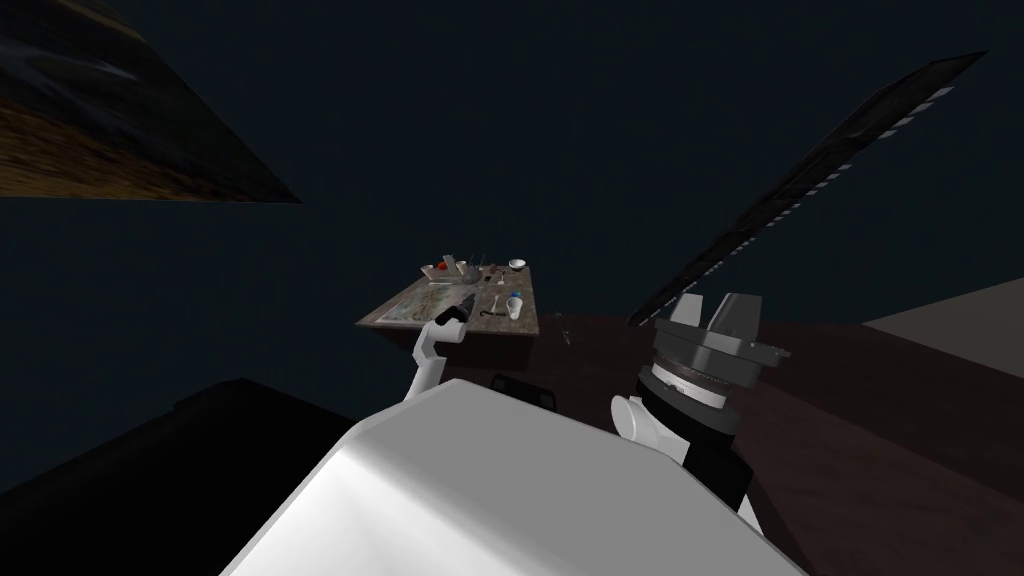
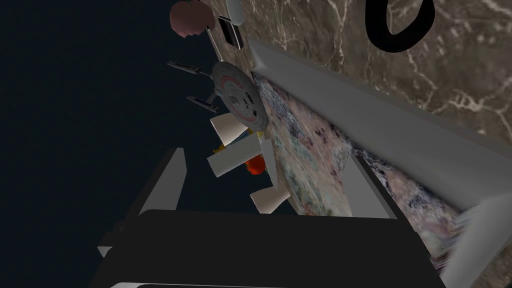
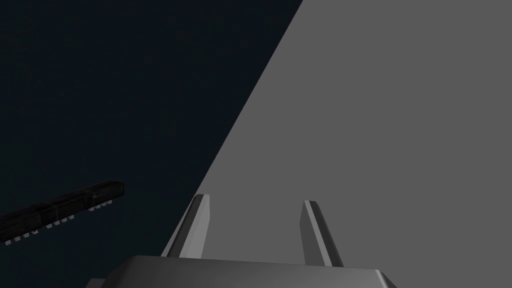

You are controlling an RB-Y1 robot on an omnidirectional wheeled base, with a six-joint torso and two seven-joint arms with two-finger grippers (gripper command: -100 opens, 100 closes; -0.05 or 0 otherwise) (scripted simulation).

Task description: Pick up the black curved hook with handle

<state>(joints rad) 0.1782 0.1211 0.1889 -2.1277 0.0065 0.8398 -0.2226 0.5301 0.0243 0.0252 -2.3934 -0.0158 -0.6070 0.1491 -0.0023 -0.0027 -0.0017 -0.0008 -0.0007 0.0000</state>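
1. My left gripper [image 2: 264, 156] is hanging low over a marble table [image 2: 320, 30]. The jaws are standing spread and pinching nothing.
2. The black curved hook [image 2: 398, 26] is lying flat on bare marble, off to one side of my left fingers [image 2: 167, 182] and not between them. I'm seeing just its loop; the frame edge is cutting off the rest.
3. A long grey bar [image 2: 360, 120] is lying between the hook and my jaws, along the edge of a patterned mat [image 2: 310, 155]. I can't tell what the bar is.
4. Past my fingertips a grey saucer-shaped spaceship model [image 2: 240, 95] is sitting near three white cups [image 2: 234, 159], with something orange [image 2: 255, 165] among them. Further on are a black phone [image 2: 231, 32] and a pink round thing [image 2: 187, 17].
5. My right gripper [image 1: 715, 312] is sitting raised by my right side, well apart from the table, with jaws spread and empty.
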